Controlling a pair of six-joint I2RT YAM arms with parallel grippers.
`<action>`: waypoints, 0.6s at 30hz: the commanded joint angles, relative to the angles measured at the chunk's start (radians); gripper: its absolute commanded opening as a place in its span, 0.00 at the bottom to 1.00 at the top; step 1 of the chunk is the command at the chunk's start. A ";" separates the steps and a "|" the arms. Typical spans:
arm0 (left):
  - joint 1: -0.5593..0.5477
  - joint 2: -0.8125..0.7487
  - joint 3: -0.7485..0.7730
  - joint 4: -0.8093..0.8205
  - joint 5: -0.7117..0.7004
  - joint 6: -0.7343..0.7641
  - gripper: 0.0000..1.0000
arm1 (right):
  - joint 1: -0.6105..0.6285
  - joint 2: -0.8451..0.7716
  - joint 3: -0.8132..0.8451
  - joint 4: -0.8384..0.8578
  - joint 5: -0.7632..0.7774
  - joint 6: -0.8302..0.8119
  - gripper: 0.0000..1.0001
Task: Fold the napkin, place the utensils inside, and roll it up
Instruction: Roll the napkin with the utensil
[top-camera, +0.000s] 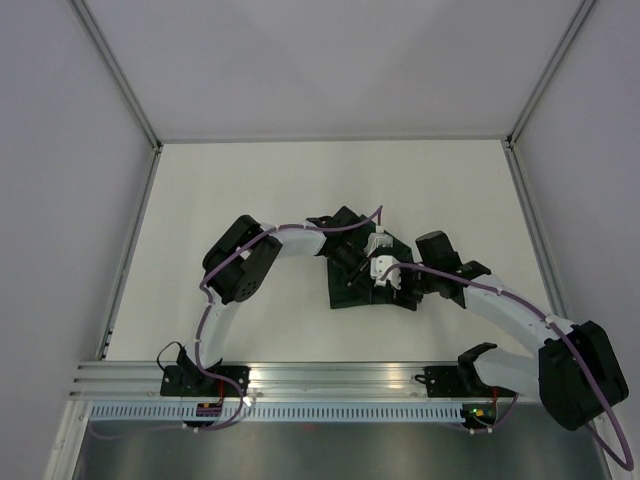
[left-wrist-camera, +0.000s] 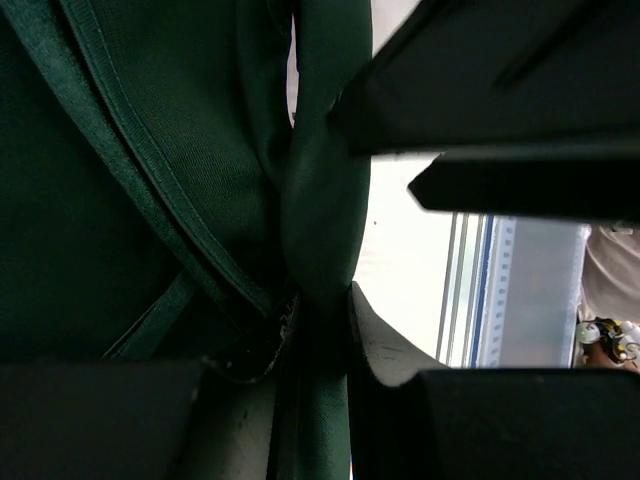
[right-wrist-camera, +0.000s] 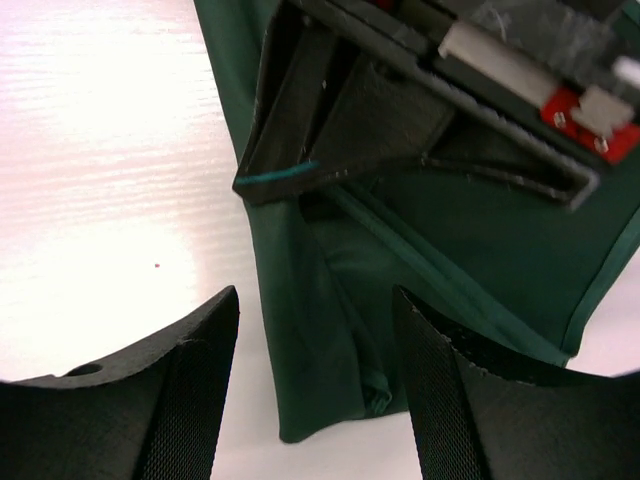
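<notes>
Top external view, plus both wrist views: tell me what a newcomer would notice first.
The dark green napkin lies bunched at the middle of the white table, with both arms meeting over it. In the left wrist view, the left gripper pinches a fold of the cloth between its fingers. The right gripper hangs open over one end of the napkin, a finger on either side.

In the overhead view the left gripper (top-camera: 350, 265) and right gripper (top-camera: 382, 272) hide the middle of the napkin (top-camera: 348, 297), which in the left wrist view runs blurred past the top and left edges.
</notes>
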 joint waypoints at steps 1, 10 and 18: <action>-0.002 0.053 0.001 -0.067 -0.075 -0.018 0.02 | 0.069 0.031 -0.001 0.110 0.090 0.040 0.69; 0.003 0.057 0.006 -0.067 -0.071 -0.019 0.03 | 0.194 0.104 -0.007 0.170 0.142 0.089 0.68; 0.007 0.054 0.006 -0.067 -0.049 -0.016 0.05 | 0.228 0.180 -0.012 0.204 0.173 0.105 0.55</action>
